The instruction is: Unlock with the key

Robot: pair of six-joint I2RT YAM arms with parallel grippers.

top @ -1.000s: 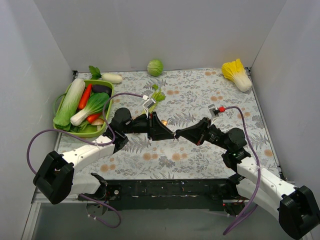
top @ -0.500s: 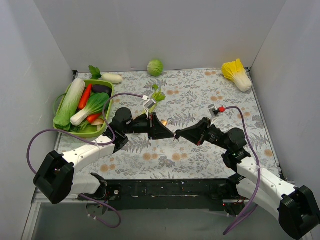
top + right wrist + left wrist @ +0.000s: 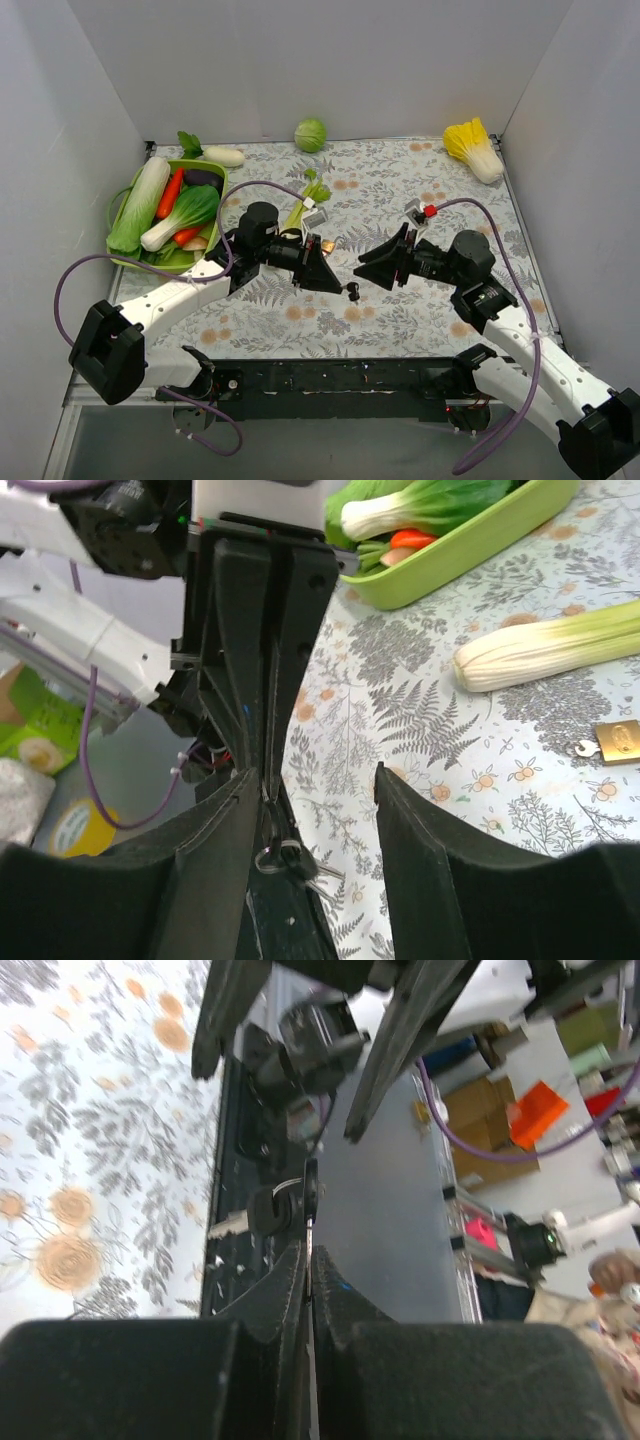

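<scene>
**Pinching the key on the near side of the brass padlock**

We see the left gripper (image 3: 343, 286) pressed together on the key (image 3: 352, 291), which dangles with a small wire ring (image 3: 270, 860) below the fingertips. Its black head and short silvery blade show in the left wrist view. Whether the pads grip the head or the ring we cannot tell.

The brass padlock (image 3: 619, 740) lies flat on the bench (image 3: 430, 190). The key hangs on the padlock's side towards the arm bases, near it but apart.

The right gripper (image 3: 368, 273) is about half open and faces the left one, farther from the padlock than the key. In the right wrist view the key hangs between its two fingers (image 3: 205, 880), and we cannot tell whether it touches either.

A pale celery stalk (image 3: 560, 645) lies just beyond the padlock, away from the arm bases.
</scene>
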